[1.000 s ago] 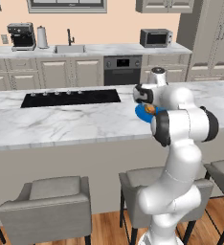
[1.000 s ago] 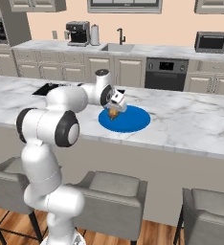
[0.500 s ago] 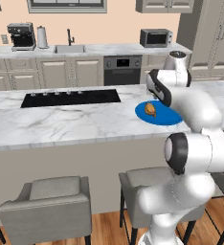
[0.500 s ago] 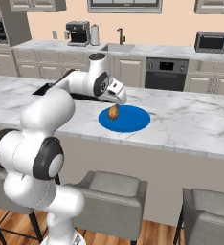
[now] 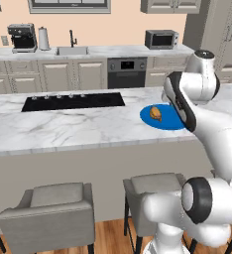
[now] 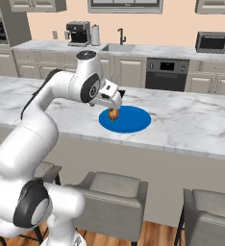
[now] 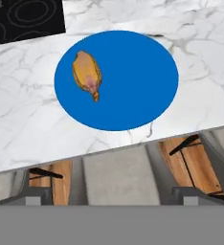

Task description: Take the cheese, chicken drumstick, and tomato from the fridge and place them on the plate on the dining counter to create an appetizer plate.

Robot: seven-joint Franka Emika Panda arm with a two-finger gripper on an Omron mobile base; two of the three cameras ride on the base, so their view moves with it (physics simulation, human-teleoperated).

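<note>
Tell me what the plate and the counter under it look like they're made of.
Plate: uniform bright blue, flat and matte, no glare; probably glazed ceramic or plastic, can't tell which. Dining counter: white with grey veining, smooth, looks like polished marble or a marble-look slab.

Brown-tan chicken drumstick [image 7: 87, 74] lies on the blue plate [image 7: 133, 86] — seemingly flat — atop the dining counter [image 7: 32, 124].

arm [image 6: 47, 103]: glossy white rounded shells showing, dark grey rings sitting at joints, boxy white hand block ending it.
</note>
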